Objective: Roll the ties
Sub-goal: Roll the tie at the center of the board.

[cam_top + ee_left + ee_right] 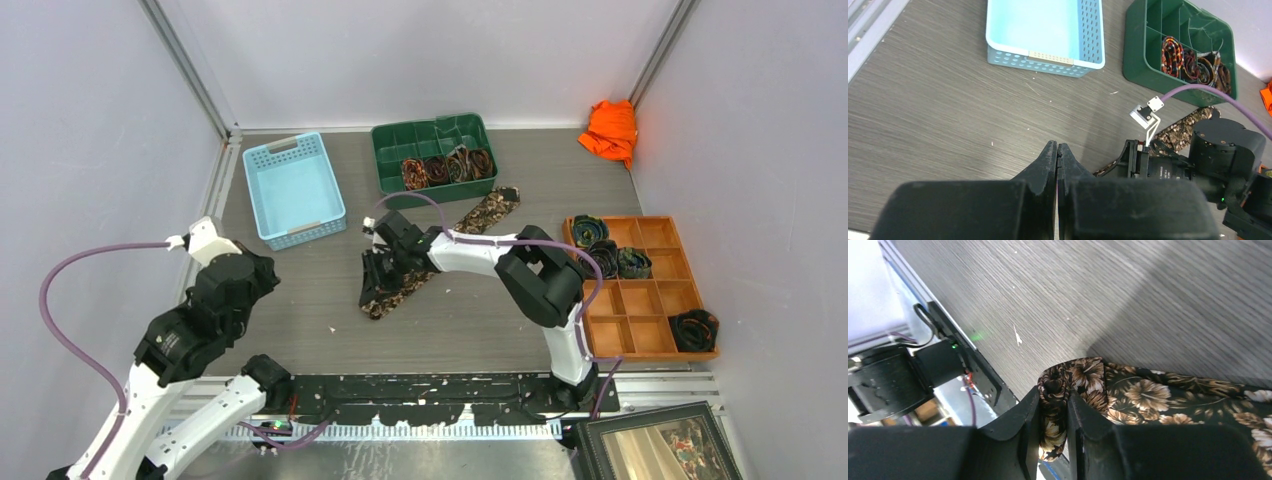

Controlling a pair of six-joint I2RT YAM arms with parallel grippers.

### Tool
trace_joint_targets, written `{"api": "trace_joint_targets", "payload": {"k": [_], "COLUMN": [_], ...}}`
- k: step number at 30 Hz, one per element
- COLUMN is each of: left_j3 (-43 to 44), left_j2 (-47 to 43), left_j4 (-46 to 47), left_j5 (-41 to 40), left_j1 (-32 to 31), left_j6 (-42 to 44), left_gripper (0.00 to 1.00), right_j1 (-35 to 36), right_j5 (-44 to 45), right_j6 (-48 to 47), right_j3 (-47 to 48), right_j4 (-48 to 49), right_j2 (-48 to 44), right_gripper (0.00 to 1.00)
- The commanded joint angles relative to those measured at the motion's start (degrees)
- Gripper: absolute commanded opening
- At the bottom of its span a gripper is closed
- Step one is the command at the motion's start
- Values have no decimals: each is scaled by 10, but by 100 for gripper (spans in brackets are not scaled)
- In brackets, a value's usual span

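Right pincer (1053, 399) is clamped on the bunched near end of the long brown floral fabric necktie (1148, 395). The necktie lies flat and diagonal on the grey wood-grain tabletop (470, 320), its far end just beside the green plastic divided tray (388, 150). Left pincer (1057, 150) hovers with jaws pressed together, gripping nothing, on the near side of the light-blue perforated plastic basket (1043, 55).

Through the right wrist camera I saw the right gripper (1053, 407) clamped on the bunched, folded end of the tie (1148, 395), a dark fabric with tan flowers. The rest of the tie lay flat toward the right on the grey wood-grain table (1073, 300). At the table's left edge a green light (954, 346) glowed on a black module (938, 364).
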Motion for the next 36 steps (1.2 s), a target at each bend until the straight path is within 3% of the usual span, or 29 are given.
{"api": "trace_joint_targets", "payload": {"k": [1,8,17,20,23,25,36], "left_j3": [-8,-10,-31,-40,-47,-51,-112], "left_j2": [20,46,76,84,88,90,139], "left_j4": [58,82,112,118,124,128,199], "left_j5": [24,42,68,74,78,78,101], "left_j1": [-2,-2,-2,-2,-2,-3,-2], "left_j6": [15,18,12,10,9,9,2], "left_gripper": [0,0,0,0,0,0,0], "right_j1": [-31,-66,-90,-91,-92,-91,-91], "right_j5": [-116,-153,-107,-92,-81,-71,-2], "right_j6": [93,133,21,-14,-30,-40,-81], "right_j3": [-48,-103,-93,-81,-76,-73,-58], "right_j4": [134,223,87,49,39,32,-37], "right_j2": [-19,-18,-20,-21,-32,-44,-98], "right_gripper": [28,28,32,38,54,58,55]}}
